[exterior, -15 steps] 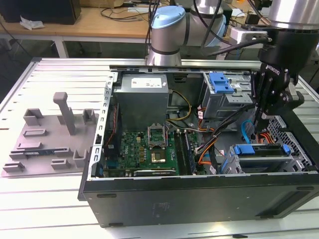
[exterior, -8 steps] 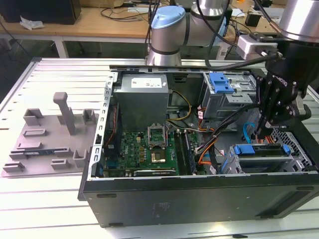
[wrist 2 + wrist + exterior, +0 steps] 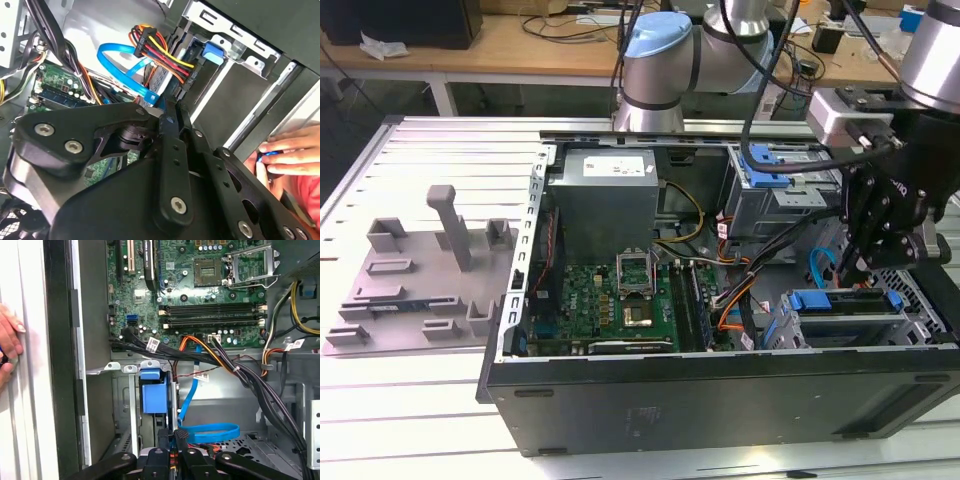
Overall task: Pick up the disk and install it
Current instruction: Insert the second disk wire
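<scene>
On the exterior view's left, a grey moulded tray (image 3: pixel 415 285), flat on the slatted metal table (image 3: pixel 440 150), well apart from the work. Next to it, the open computer case (image 3: pixel 720 395), lying on its side with the inside showing. Inside, from that left: green motherboard (image 3: pixel 620 305), with the grey power-supply box (image 3: pixel 605 200) behind it. Further along, a bundle of black and orange cables (image 3: pixel 740 300), and a metal drive cage (image 3: pixel 780 200) topped by a blue latch tab (image 3: pixel 765 165).

Further right, the gripper (image 3: pixel 850 270), hanging from the arm into the case's right end, just above the lower drive bay. Looks closed in both wrist views: black fingertips (image 3: pixel 176 436) almost together, most likely with something thin between them. Hovers beside a looping blue ribbon cable (image 3: pixel 210 431) without clearly touching it.

Just below the gripper, the disk (image 3: pixel 840 300), seated edge-up in the lower bay at the case's right end, blue carrier bracket on top and grey body beneath. Seen in the first wrist view as a blue block (image 3: pixel 152 392) in the metal cage, just beside the fingertips.

In both wrist views, a person's hand (image 3: pixel 287 155) beyond the case wall, pinching something small and blue.
</scene>
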Motion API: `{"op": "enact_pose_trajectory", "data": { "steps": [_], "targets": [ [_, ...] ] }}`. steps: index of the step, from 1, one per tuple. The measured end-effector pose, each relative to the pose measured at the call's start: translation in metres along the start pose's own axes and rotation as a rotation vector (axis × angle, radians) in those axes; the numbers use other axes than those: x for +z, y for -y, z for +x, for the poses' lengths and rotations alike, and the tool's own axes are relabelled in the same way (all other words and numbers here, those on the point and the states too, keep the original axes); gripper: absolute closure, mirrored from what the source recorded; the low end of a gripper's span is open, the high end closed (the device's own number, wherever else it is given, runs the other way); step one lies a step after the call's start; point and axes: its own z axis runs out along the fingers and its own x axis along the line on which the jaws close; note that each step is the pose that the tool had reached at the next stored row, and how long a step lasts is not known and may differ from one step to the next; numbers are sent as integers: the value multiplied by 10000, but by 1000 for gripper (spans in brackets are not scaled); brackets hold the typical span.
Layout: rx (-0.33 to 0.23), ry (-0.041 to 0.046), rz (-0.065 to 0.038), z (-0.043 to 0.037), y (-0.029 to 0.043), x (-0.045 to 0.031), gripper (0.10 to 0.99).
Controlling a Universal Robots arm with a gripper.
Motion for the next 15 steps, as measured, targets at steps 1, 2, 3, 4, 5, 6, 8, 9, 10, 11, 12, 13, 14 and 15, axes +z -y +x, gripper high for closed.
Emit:
{"op": "enact_pose_trajectory", "data": {
  "steps": [1,2,3,4,5,6,8,9,10,11,12,13,14,15],
  "targets": [
    [3,123,-7,24,10,7,925],
    [7,258,-15,51,20,15,925],
    [11,364,-21,76,28,23,925],
    [14,448,-26,98,36,31,925],
    [19,492,-30,117,41,36,925],
    [19,498,-38,125,44,38,925],
    [20,600,-50,147,54,45,925],
    [22,652,-53,150,55,46,925],
    [22,663,-53,149,55,46,925],
    [21,671,-53,150,57,47,925],
    [22,673,-54,150,58,47,925],
    [22,673,-54,151,59,47,925],
    [22,673,-54,150,59,47,925],
    [21,673,-54,152,61,47,925]
  ]
}}
